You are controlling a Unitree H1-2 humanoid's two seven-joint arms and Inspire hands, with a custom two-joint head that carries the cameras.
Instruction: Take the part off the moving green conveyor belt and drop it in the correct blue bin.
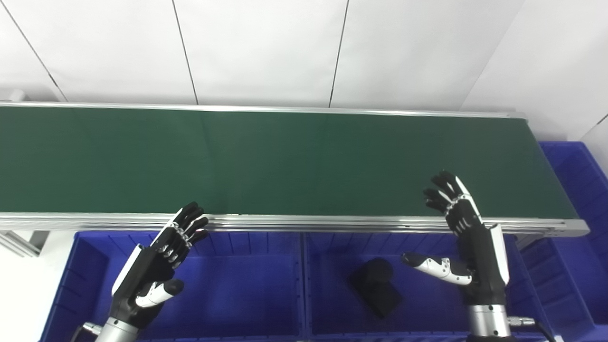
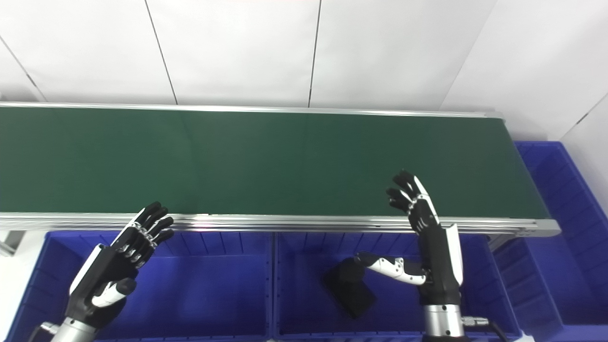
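The green conveyor belt (image 1: 285, 161) runs across the view with no part on it. A black part (image 1: 376, 286) lies inside the right front blue bin (image 1: 332, 313). My right hand (image 1: 468, 242) is open above that bin's right side, fingers raised over the belt's near rail and thumb stretched toward the part without touching it. My left hand (image 1: 159, 261) is open too, held over the left front blue bin (image 1: 237, 294), and holds nothing.
The belt's aluminium near rail (image 1: 304, 222) separates the belt from the bins. Another blue bin (image 1: 577, 190) stands past the belt's right end. White wall panels rise behind the belt.
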